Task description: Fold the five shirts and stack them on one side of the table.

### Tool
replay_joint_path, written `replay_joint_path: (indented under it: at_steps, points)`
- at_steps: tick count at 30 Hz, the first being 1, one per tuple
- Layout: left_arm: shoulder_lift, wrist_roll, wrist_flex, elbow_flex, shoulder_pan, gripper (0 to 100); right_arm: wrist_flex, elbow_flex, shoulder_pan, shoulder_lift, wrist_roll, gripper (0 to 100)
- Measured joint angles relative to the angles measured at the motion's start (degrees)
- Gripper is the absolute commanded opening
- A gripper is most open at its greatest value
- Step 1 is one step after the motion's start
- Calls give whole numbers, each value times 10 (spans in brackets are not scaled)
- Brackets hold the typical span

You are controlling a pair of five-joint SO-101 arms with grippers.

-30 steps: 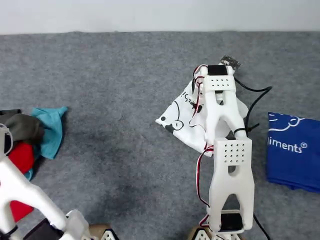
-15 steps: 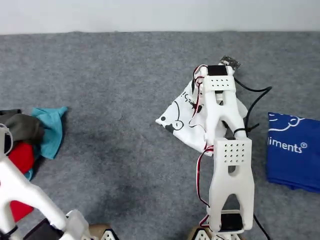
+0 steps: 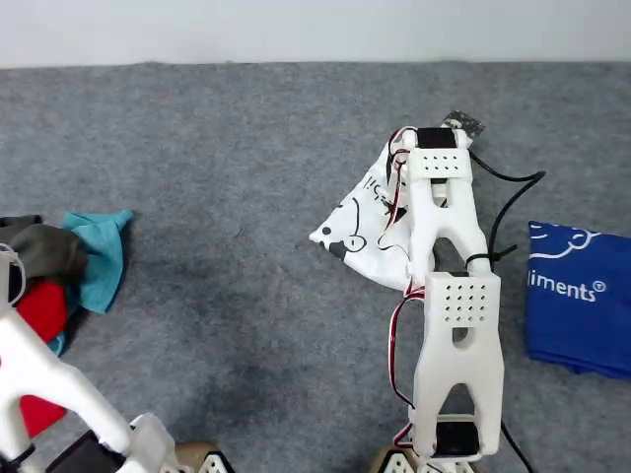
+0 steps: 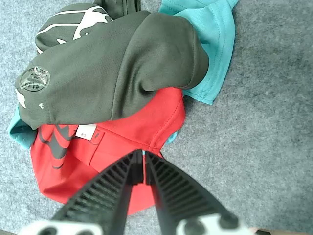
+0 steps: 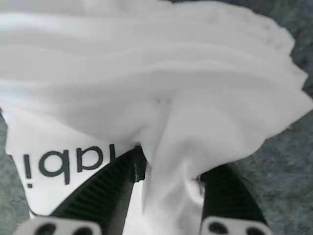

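The left gripper point(image 4: 143, 159) has its fingers pressed together, empty, well above a crumpled red jersey shirt point(image 4: 63, 181). A dark grey shirt point(image 4: 112, 68) and a teal shirt point(image 4: 210, 29) lie beyond the tips. The right gripper point(image 5: 171, 181) pinches a fold of the white printed cloth shirt point(image 5: 146, 73) between its fingers. Probably this shirt is being folded. Next it needs flattening, then stacking on the folded blue shirt point(image 3: 577, 296), to the right of these fingers.

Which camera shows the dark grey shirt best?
The left wrist view: the dark grey shirt drapes over a red shirt. The high view catches part of it; the right wrist view faces a white shirt.
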Motion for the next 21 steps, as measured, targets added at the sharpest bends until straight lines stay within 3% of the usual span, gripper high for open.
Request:
replay_joint_path:
  at_steps: [3,7,21]
  points:
    - [0,0,0,0,0,14,0,0,0,0,0,132]
    - [0,0,0,0,0,14,0,0,0,0,0,0]
    - [0,0,1,0,0,14,16,0,1,-11,21,8]
